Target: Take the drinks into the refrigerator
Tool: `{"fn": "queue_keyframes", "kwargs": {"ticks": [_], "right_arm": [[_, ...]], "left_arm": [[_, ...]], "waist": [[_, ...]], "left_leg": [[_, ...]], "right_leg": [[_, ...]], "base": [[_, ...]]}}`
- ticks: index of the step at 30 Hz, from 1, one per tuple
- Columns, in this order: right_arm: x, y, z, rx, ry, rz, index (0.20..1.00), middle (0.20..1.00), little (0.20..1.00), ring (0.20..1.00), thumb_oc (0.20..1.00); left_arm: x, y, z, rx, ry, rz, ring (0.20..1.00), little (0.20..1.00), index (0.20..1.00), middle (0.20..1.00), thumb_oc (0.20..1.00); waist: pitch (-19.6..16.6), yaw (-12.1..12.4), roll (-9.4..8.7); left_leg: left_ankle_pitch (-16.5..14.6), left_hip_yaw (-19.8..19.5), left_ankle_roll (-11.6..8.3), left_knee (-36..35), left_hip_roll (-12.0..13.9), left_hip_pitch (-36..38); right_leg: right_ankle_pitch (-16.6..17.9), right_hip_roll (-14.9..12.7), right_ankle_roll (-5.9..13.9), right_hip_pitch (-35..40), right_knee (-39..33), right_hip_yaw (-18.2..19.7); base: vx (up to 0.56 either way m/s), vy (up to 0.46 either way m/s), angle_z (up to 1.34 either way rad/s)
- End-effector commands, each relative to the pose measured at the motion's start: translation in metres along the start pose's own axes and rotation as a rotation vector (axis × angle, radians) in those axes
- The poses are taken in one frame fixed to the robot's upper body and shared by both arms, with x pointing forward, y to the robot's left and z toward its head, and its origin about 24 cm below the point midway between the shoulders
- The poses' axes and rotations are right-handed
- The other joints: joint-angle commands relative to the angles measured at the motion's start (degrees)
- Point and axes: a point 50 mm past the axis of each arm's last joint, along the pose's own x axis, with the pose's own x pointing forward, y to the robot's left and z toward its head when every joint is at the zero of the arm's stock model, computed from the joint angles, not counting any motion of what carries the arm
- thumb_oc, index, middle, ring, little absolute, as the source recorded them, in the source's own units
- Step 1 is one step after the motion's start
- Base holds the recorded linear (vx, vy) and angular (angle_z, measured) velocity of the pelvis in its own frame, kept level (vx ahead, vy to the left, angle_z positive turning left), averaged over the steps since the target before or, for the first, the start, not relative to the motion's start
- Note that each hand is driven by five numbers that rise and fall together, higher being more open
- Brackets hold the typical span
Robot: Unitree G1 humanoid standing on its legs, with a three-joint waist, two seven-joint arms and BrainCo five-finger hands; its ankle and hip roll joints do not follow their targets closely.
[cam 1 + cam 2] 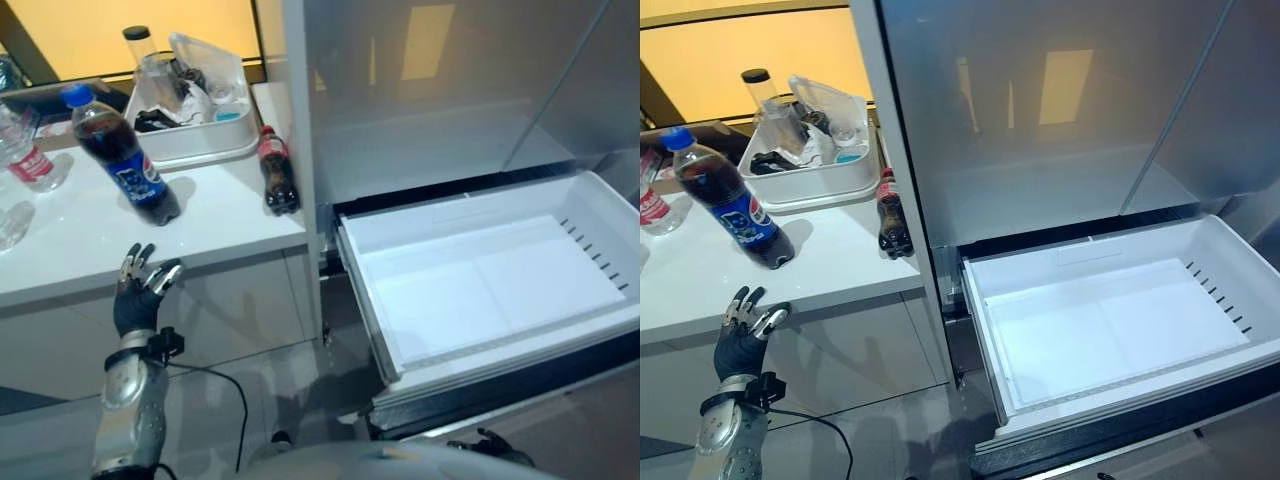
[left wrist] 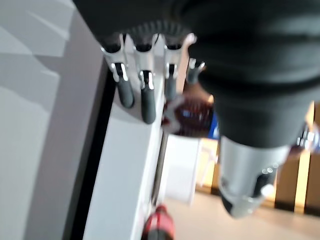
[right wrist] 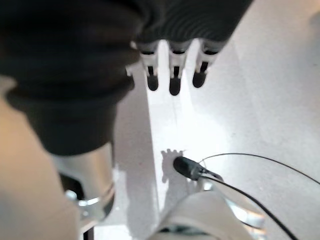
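Fridge drawer (image 1: 480,290) stands pulled fully out, white and bare inside, its front edge well right of the counter (image 1: 100,250). Left hand (image 1: 140,290) is raised at the counter's front edge, fingers straight and released, holding nothing. Right hand (image 3: 172,70) hangs over the floor, fingers relaxed. Large cola bottle (image 1: 120,155), blue-capped and dark, stands upright on the counter; small cola bottle (image 1: 277,170), red-labelled, stands near the fridge-side edge.

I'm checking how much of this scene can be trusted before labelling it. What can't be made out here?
- White bin: its jumbled contents are too cluttered to identify.
- Clear bottles are cut off by the left eye view's left edge.
- Small cola bottle: blurred and cropped in the left wrist view.
- Freezer drawer: front underside hidden by its own rim.
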Motion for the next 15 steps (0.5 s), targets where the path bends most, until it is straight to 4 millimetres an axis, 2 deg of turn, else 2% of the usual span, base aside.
{"fn": "queue_keyframes", "kwargs": {"ticks": [1, 2, 4, 9, 15], "right_arm": [[0.003, -0.006, 0.023, 0.018, -0.058, -0.007, 1.000, 1.000, 1.000, 1.000, 1.000], [0.003, -0.007, 0.024, 0.005, -0.057, -0.003, 1.000, 1.000, 1.000, 1.000, 1.000], [0.003, -0.008, 0.025, -0.007, -0.054, 0.001, 1.000, 1.000, 1.000, 1.000, 1.000], [0.004, -0.006, 0.031, -0.011, -0.062, 0.006, 1.000, 1.000, 1.000, 1.000, 1.000], [0.004, -0.002, 0.028, -0.043, -0.043, 0.024, 1.000, 1.000, 1.000, 1.000, 1.000]], "left_arm": [[0.003, 0.013, 0.012, 0.017, -0.041, 0.060, 1.000, 1.000, 1.000, 1.000, 1.000], [0.006, 0.021, 0.014, 0.063, -0.042, 0.092, 1.000, 1.000, 1.000, 1.000, 1.000], [0.013, 0.024, 0.017, 0.089, -0.045, 0.112, 1.000, 1.000, 1.000, 1.000, 1.000], [0.030, 0.027, 0.028, 0.100, -0.085, 0.151, 1.000, 1.000, 1.000, 1.000, 1.000], [0.052, 0.030, 0.051, 0.175, -0.153, 0.171, 1.000, 1.000, 1.000, 1.000, 1.000]], "waist": [[0.20, 0.44, -2.29], [-0.18, 0.62, -2.23], [-0.49, 0.67, -2.21], [-0.97, 0.54, -2.08], [-1.66, -0.08, -1.84]], "left_leg": [[-2.04, -1.90, 1.11, 0.06, -0.75, -0.58], [-2.06, -1.92, 1.10, 0.06, -0.84, -0.59], [-2.03, -1.93, 1.11, 0.06, -0.90, -0.60], [-1.91, -1.92, 1.03, 0.06, -1.01, -0.72], [-2.15, -1.51, 0.91, 0.06, -1.15, -0.36]], "right_leg": [[-0.21, -2.47, 4.32, 0.90, 0.56, -1.31], [-0.27, -2.57, 4.37, 1.03, 0.56, -1.48], [-0.27, -2.62, 4.44, 1.08, 0.56, -1.54], [-0.09, -2.83, 4.58, 0.85, 0.56, -1.42], [0.04, -2.94, 4.75, 0.83, 0.56, -1.02]], "base": [[0.01, 0.020, 0.06], [0.01, 0.014, 0.06], [0.01, 0.011, 0.03], [0.00, 0.000, 0.00], [0.00, 0.000, 0.00]]}}
